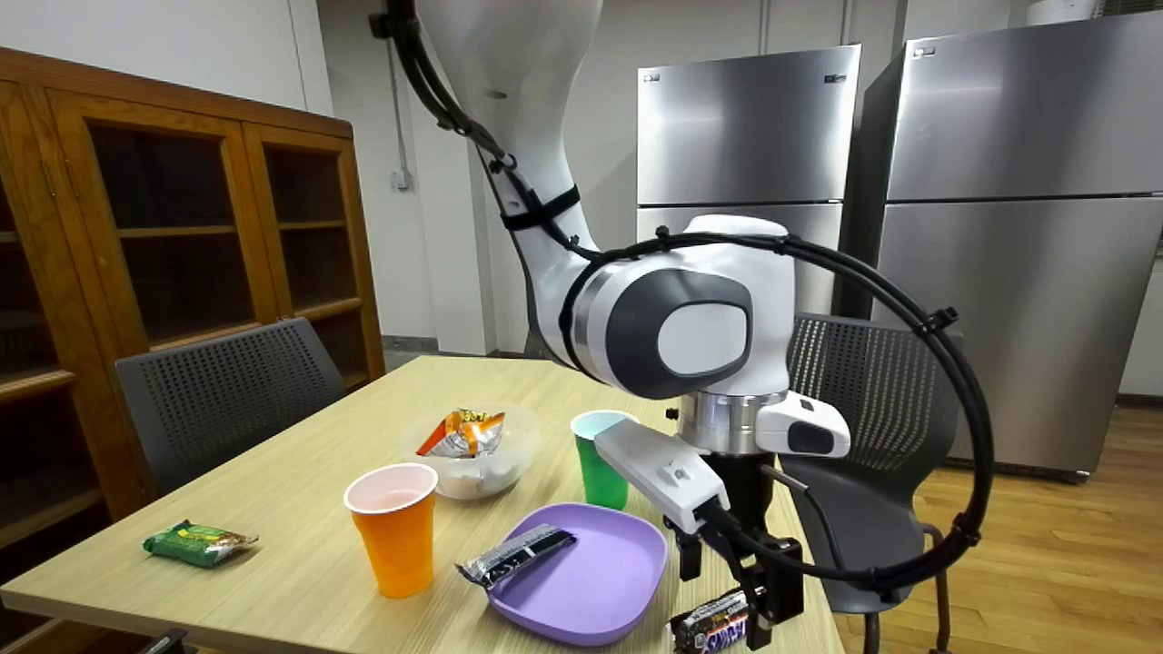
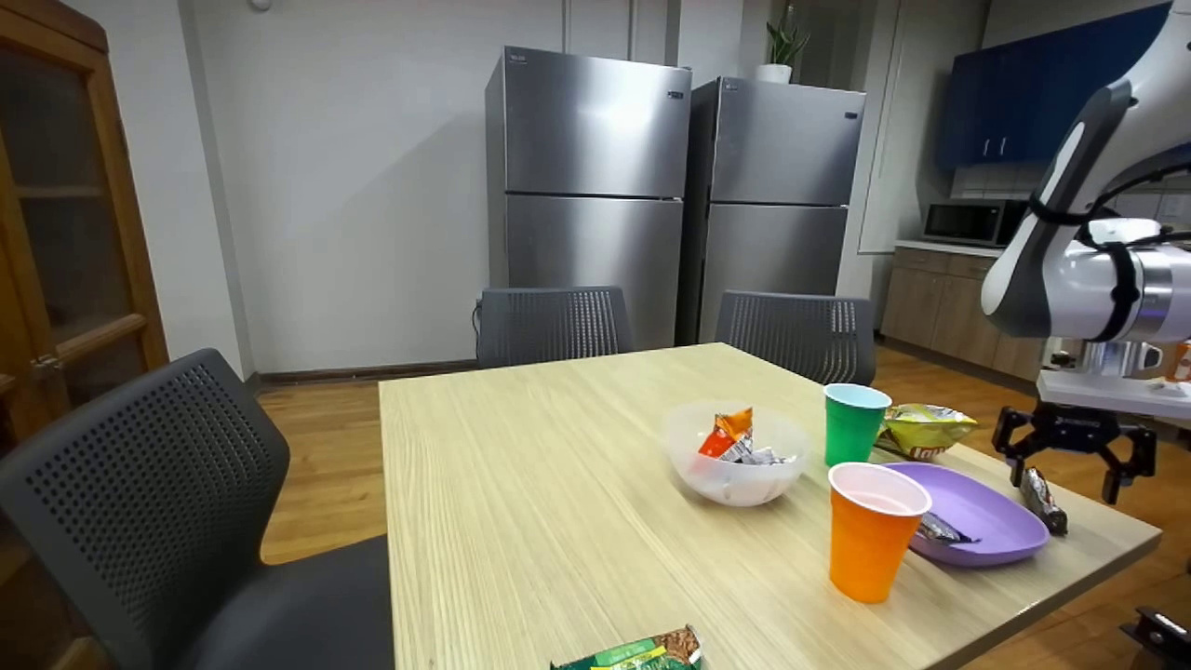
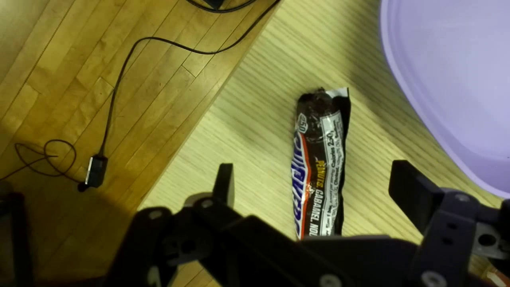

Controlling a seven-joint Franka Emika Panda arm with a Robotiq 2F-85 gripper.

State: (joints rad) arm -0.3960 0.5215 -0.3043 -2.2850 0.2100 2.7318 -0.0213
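My gripper [image 3: 314, 179] is open and empty, pointing down above a dark-wrapped Snickers bar [image 3: 318, 159]. The bar lies between the two fingers in the wrist view, apart from both; its lower end is hidden by the gripper. In both exterior views the gripper [image 1: 727, 595] [image 2: 1065, 482] is just above the bar [image 1: 709, 629] [image 2: 1043, 502] near the table edge. A purple plate [image 1: 604, 577] [image 2: 1000, 523] lies beside the bar; its rim shows in the wrist view [image 3: 404, 85]. Another dark-wrapped bar [image 1: 518, 554] rests across the plate's rim.
An orange cup [image 1: 397, 540] and a green cup [image 1: 601, 477] stand near the plate. A clear bowl [image 2: 735, 486] holds an orange packet [image 2: 729, 433]. A yellow-green bag [image 2: 926, 428] is behind the green cup. A green packet [image 1: 195, 543] lies farther off. Chairs [image 1: 227, 391] surround the table.
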